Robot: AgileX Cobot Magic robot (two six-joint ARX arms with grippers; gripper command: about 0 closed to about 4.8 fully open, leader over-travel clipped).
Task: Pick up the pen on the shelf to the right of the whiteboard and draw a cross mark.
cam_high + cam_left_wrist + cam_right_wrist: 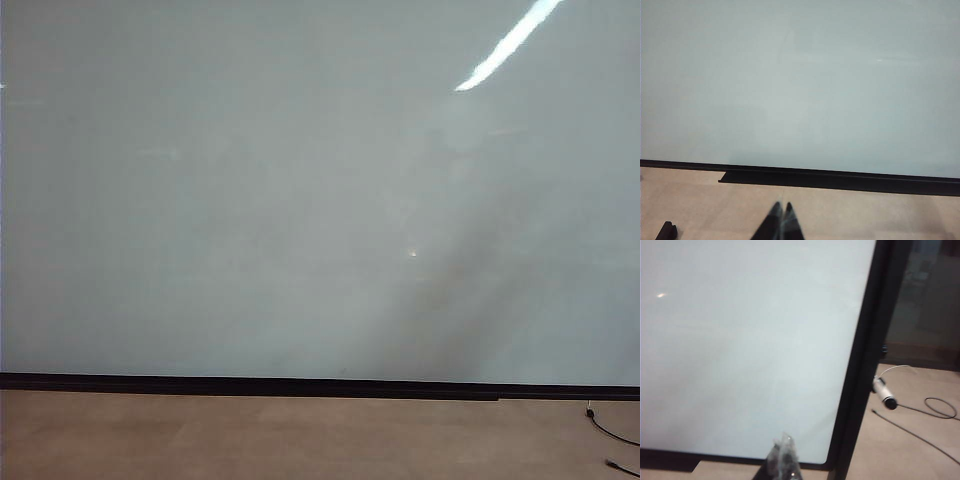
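The whiteboard fills the exterior view, a pale glossy board with a black strip along its bottom. No gripper shows in that view. In the right wrist view a white corded device with a black end lies on the floor beyond the board's black right frame. I cannot make out the pen or the shelf. My right gripper is shut and empty, low in front of the board. My left gripper is shut and empty over the tan floor. No cross mark is in view.
A black ledge runs below the board's strip. A dark cable loops on the floor past the frame, and cable ends lie at the exterior view's lower right. A small black object lies on the floor near the left gripper.
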